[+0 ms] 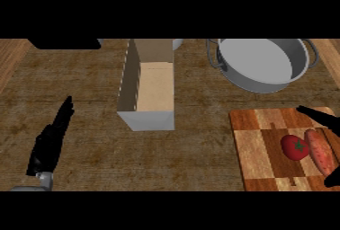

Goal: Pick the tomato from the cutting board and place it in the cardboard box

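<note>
Tomato lies on board, near right, just beside an orange vegetable. Right hand is spread open around both and holds nothing. Recommend closing on tomato alone. Box stands farther left.

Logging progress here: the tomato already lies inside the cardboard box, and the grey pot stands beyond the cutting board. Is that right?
Not quite. The head view shows the tomato lying on the cutting board, not in the cardboard box. The grey pot does stand beyond the board.
</note>
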You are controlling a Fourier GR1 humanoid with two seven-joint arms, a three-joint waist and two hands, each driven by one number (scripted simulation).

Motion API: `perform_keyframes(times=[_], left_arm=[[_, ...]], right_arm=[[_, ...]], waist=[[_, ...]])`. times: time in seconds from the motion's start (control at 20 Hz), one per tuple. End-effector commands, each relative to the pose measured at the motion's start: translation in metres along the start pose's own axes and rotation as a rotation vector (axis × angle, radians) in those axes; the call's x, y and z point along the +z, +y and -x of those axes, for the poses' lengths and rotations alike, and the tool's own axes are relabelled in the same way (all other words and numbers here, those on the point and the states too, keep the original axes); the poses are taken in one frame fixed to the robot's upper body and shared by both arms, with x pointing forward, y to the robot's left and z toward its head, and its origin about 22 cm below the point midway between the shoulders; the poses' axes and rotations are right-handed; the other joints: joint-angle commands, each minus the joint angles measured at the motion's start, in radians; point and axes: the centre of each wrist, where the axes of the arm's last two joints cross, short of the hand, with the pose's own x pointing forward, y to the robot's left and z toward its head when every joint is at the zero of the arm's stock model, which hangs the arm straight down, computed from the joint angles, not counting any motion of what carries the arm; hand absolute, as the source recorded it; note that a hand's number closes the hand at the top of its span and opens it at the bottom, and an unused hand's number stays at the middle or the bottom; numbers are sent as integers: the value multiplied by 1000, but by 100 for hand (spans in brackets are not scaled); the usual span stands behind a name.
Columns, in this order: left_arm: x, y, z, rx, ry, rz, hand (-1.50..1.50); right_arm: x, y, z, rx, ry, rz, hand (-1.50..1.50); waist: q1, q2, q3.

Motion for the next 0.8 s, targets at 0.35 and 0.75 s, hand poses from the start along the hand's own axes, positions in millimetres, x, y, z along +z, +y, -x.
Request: perform_keyframes(times=[0.35, 0.75], left_arm=[[-7, 0, -10, 15, 17, -5, 0], [10, -4, -3, -17, 7, 8, 0]], right_arm=[[1, 6, 9, 26, 46, -26, -150], [-20, 48, 17, 10, 53, -20, -150]], waist=[[-2, 0, 0], [1, 0, 0]])
